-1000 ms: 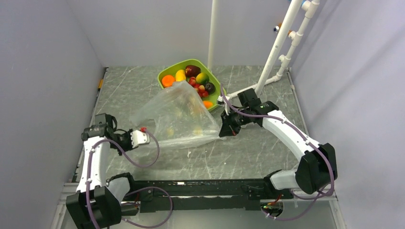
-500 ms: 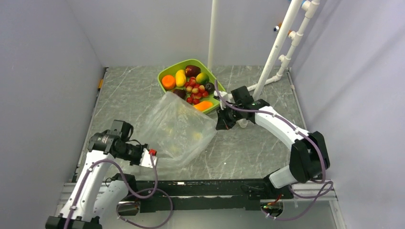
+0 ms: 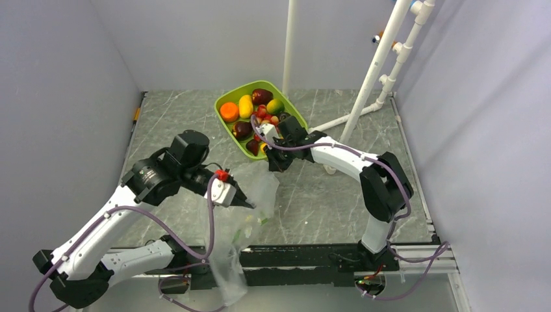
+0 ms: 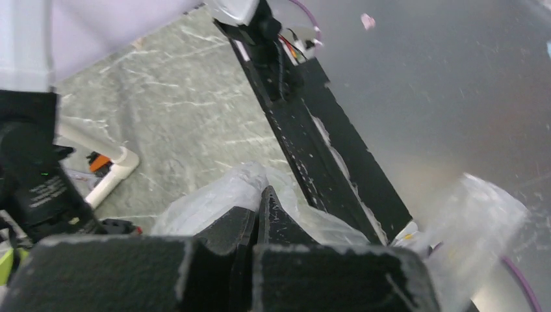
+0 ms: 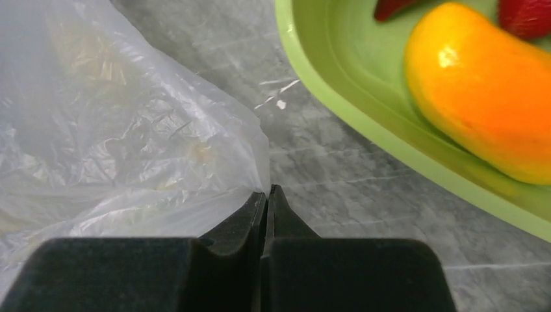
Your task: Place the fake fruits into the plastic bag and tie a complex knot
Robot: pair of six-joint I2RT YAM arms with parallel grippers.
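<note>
bag (image 3: 261, 188): clear and crumpled, strung between the two grippers over the near half of the table; lower part hangs down past the black rail (image 3: 299, 255) at the front edge
fruits (image 3: 245, 106): in the tray, apart from the bag; orange, yellow, maroon and green-yellow pieces plus red berries
left gripper (image 3: 251, 205): fingers together, clamped on a bunched fold of bag
right gripper (image 3: 270, 166): fingers together, pinching a bag corner, just beside the tray's near rim
tray (image 3: 224, 101): lime green, back centre of the table
table (image 3: 325, 201): grey marbled top
</note>
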